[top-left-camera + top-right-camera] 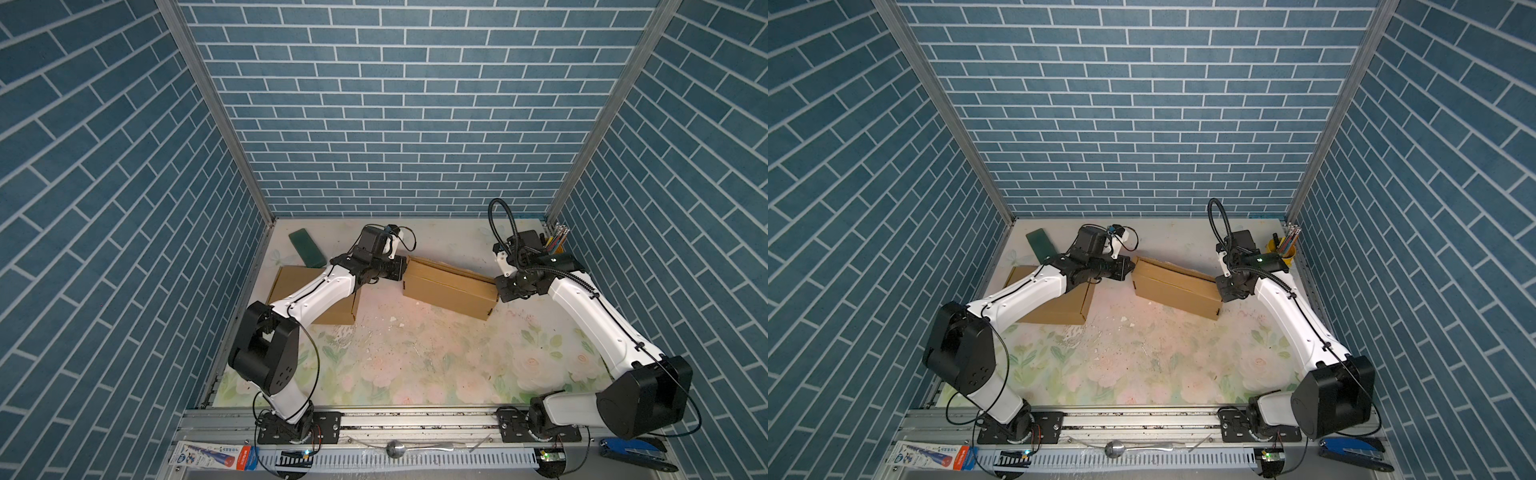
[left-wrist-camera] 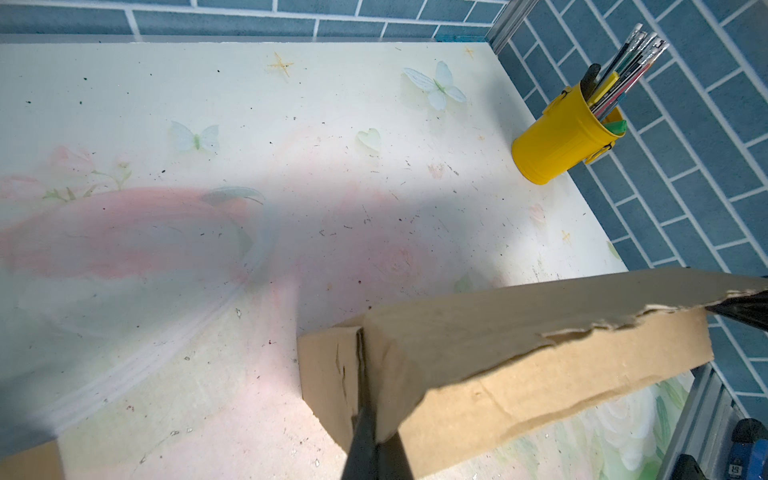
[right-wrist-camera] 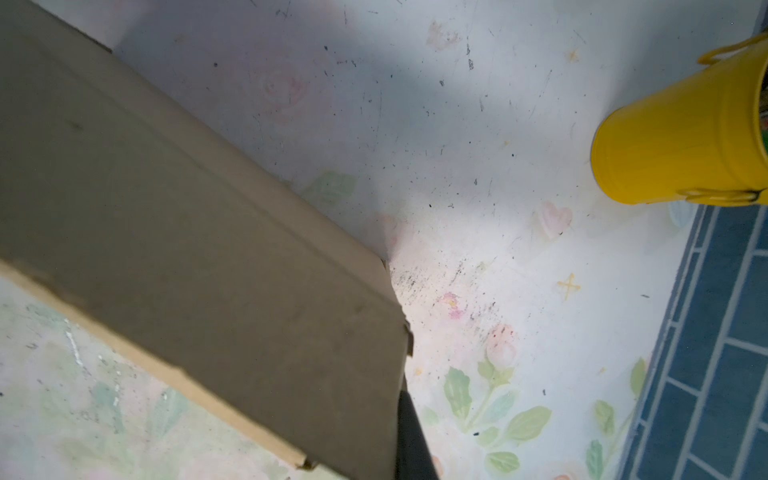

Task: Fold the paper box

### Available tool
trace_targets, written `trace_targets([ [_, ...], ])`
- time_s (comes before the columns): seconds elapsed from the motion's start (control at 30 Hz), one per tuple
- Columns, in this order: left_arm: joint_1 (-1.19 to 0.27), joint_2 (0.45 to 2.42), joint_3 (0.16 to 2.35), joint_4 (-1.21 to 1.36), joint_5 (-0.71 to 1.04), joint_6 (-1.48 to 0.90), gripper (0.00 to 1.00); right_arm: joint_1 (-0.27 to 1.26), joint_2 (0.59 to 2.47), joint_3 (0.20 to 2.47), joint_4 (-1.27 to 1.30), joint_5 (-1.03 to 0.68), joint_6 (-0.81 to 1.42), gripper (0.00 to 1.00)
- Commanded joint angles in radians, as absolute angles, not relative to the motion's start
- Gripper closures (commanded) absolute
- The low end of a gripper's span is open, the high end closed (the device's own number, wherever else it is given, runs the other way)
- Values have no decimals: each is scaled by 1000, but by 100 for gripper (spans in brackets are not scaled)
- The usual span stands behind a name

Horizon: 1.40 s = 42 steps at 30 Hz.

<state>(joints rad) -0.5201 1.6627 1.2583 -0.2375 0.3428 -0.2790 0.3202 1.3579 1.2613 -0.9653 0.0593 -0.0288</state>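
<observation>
The paper box (image 1: 451,286) (image 1: 1177,284) is a brown cardboard box, folded up into a long shape and held up at an angle above the flowered table between my two arms. My left gripper (image 1: 402,269) (image 2: 365,411) is at its left end, shut on the end wall near a corner. In the left wrist view the box (image 2: 519,353) shows a torn upper edge. My right gripper (image 1: 498,286) (image 3: 403,399) is at the box's right end. Only one dark finger (image 3: 411,436) shows beside the box (image 3: 187,249); the other is hidden behind the cardboard.
A second flat piece of cardboard (image 1: 328,309) lies under my left arm, with a dark green case (image 1: 307,248) behind it. A yellow pencil cup (image 2: 561,137) (image 3: 681,137) stands in the back right corner. A spoon (image 1: 395,449) lies on the front rail.
</observation>
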Motion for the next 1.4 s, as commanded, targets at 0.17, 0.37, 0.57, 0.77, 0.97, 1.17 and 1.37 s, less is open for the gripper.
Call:
trace_targets([
  [0.17,-543,1718,1227,-379,346,-275,100,322,1414,1366,-1109,-17,104,100],
  [0.37,-551,1712,1223,-380,348,-278,100,309,1415,1406,-1112,-82,198,100],
  [0.57,-551,1707,1216,-380,350,-276,100,286,1408,1401,-1102,-150,247,100],
  [0.77,-551,1704,1222,-382,360,-277,100,245,1385,1386,-1080,-204,258,100],
  [0.97,-551,1700,1238,-396,388,-277,100,189,1361,1368,-1054,-308,267,100],
  [1.17,-551,1696,1234,-407,393,-266,100,135,1349,1362,-1057,-393,251,100],
  [1.37,-551,1700,1224,-398,388,-272,100,89,1343,1341,-1064,-469,233,100],
])
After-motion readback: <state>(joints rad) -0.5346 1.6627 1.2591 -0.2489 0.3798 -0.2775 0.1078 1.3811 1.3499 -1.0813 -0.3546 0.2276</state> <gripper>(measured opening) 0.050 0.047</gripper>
